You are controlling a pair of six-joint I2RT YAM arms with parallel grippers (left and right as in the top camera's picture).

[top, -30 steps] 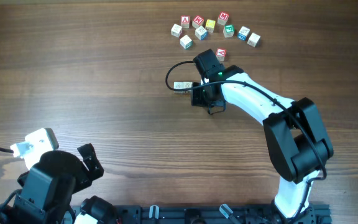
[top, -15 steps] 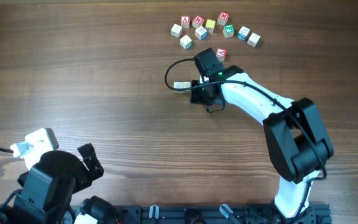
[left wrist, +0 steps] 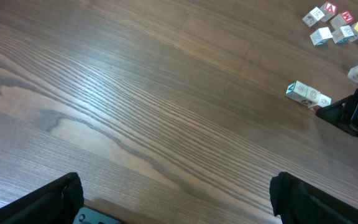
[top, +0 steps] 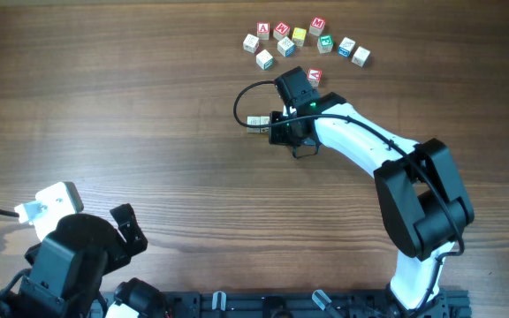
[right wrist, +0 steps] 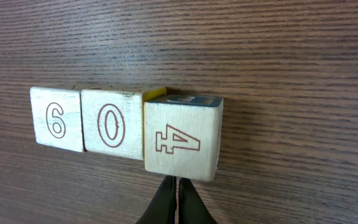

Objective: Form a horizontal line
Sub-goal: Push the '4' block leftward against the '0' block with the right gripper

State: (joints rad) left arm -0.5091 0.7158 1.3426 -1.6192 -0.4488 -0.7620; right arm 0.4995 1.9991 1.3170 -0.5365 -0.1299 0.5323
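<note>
**Three blocks joined, the last one sitting proud**

The row of three blocks (right wrist: pixel 126 134) lies straight ahead of the right gripper (right wrist: pixel 176 190). Its jaws are pinched together with nothing between them, and their tips stop just short of the near face of the block marked 4 (right wrist: pixel 182 143). Beyond the tips and off to the jaws' left sit the block marked 0 (right wrist: pixel 112 126) and the block marked 6 (right wrist: pixel 56 119), touching side to side. The 4 touches the 0 but stands a little nearer the jaws than its neighbours, so the line is joined yet not quite flush. Closed tips make a narrow, stiff pusher, and I judge that is why they are held so: a nudge on that near face would square the block with the others.

The blocks are small pale wooden cubes with softened edges, matt faces and thin red outlined numerals. A yellow side and a blue side peep over the tops. The table (right wrist: pixel 278 56) is dark brown wood with fine straight grain, and looks smooth enough for sliding.

Past the row, farther from the jaws, the loose blocks (top: pixel 300 40) lie scattered, well apart from it. The left gripper (left wrist: pixel 176 186) is far off, with its jaws wide and empty
</note>
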